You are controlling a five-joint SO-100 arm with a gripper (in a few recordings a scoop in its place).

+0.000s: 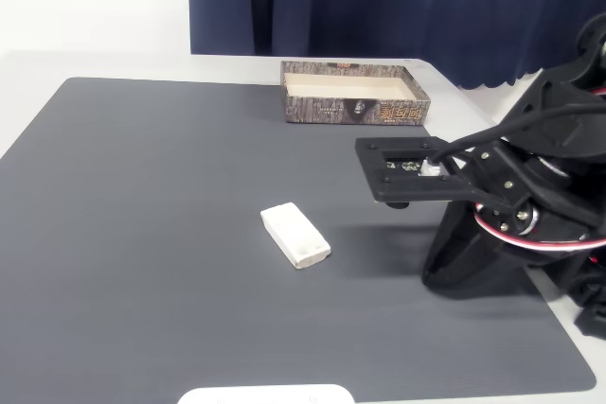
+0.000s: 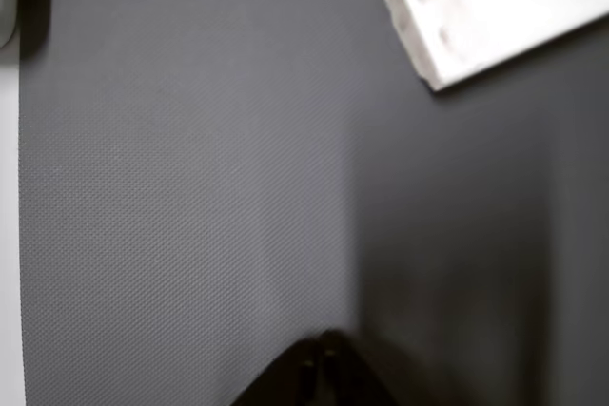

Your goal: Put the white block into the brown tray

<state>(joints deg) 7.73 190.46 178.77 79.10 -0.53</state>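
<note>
Dark grey mat (image 1: pixel 142 196) covers the table. White block (image 1: pixel 295 235) lies flat mid-mat, well apart from brown tray (image 1: pixel 354 92) at the far edge. Gripper (image 2: pixel 322 368) holds nothing; its jaws are shut.

The scene is viewed by the fixed view from the front at a raised angle, facing the dark curtain (image 1: pixel 398 2) across the grey mat (image 1: pixel 142 234). The mat (image 2: pixel 190 187) is viewed by the wrist view from close above, facing downward. The white block (image 1: pixel 295 235) (image 2: pixel 495 11) is shared by both views.
</note>
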